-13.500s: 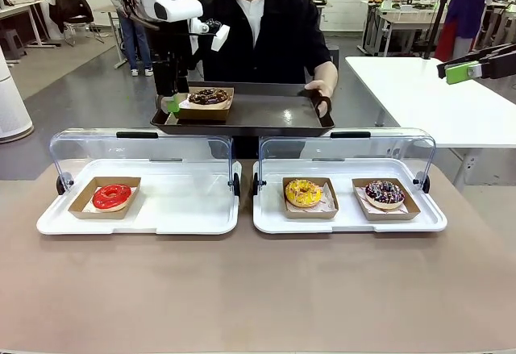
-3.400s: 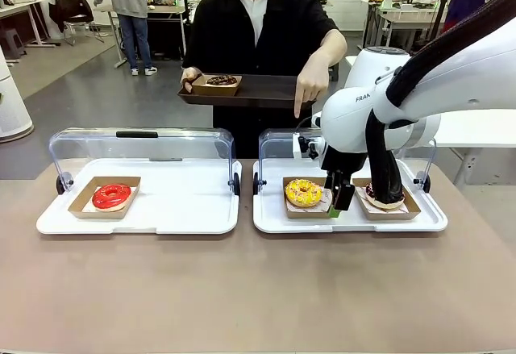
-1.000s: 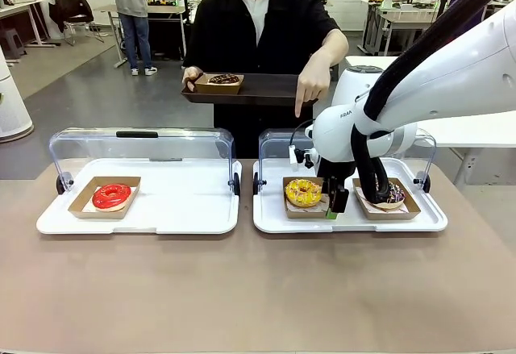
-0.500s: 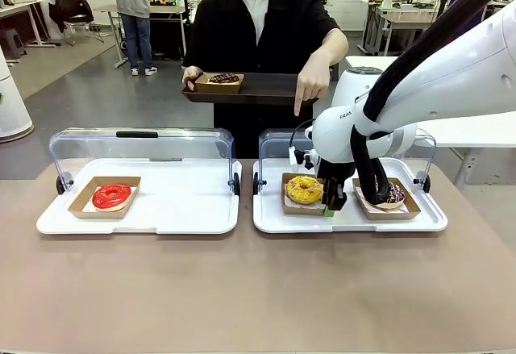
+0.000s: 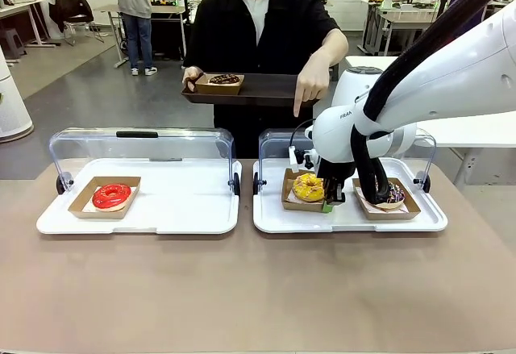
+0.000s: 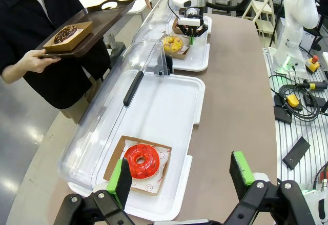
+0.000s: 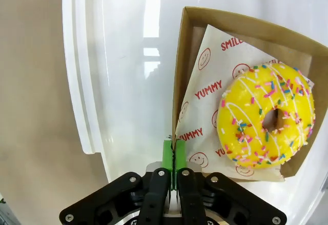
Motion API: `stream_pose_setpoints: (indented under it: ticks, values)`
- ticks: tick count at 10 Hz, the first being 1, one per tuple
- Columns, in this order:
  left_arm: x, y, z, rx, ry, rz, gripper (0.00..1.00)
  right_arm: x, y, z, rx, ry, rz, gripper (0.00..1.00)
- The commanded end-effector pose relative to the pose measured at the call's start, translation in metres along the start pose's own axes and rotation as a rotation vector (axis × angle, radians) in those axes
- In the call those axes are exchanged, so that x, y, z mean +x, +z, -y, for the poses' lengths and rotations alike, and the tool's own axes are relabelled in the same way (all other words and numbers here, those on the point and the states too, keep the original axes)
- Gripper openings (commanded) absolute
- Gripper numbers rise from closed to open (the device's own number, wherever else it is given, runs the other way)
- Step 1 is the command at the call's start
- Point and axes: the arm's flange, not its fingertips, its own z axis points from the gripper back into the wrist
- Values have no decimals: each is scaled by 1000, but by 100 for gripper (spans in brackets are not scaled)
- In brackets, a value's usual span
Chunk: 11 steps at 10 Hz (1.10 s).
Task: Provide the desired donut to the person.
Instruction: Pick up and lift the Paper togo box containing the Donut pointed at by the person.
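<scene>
right gripper (image 7: 174, 158) clamps the cardboard box (image 7: 230, 20) wall beside the yellow donut (image 7: 266, 115); left gripper (image 6: 181, 172) hangs open, well apart from that box.

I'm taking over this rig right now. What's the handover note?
Right gripper: shut on the side wall of the cardboard box holding the yellow donut, over the right white tray.
Left gripper: open, held high off to the left side.
Person: holds a dark tray with a chocolate donut, finger pointing down at the yellow one.
Done: box gripped. Left: carry it to the person's tray, release.
</scene>
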Motion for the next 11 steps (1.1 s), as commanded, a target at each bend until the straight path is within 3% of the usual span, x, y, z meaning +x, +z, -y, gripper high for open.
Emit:
stream_pose_setpoints:
  ticks: [1,5,11]
  values:
    - [0,-1,1,8,-8,14,100,-5,-8,2,13,23,-13,0]
    - [0,-1,1,8,-8,14,100,-1,5,-8,0,68,-50,0]
    - [0,-1,1,8,-8,14,100,24,113,-84,-19,184,-10,0]
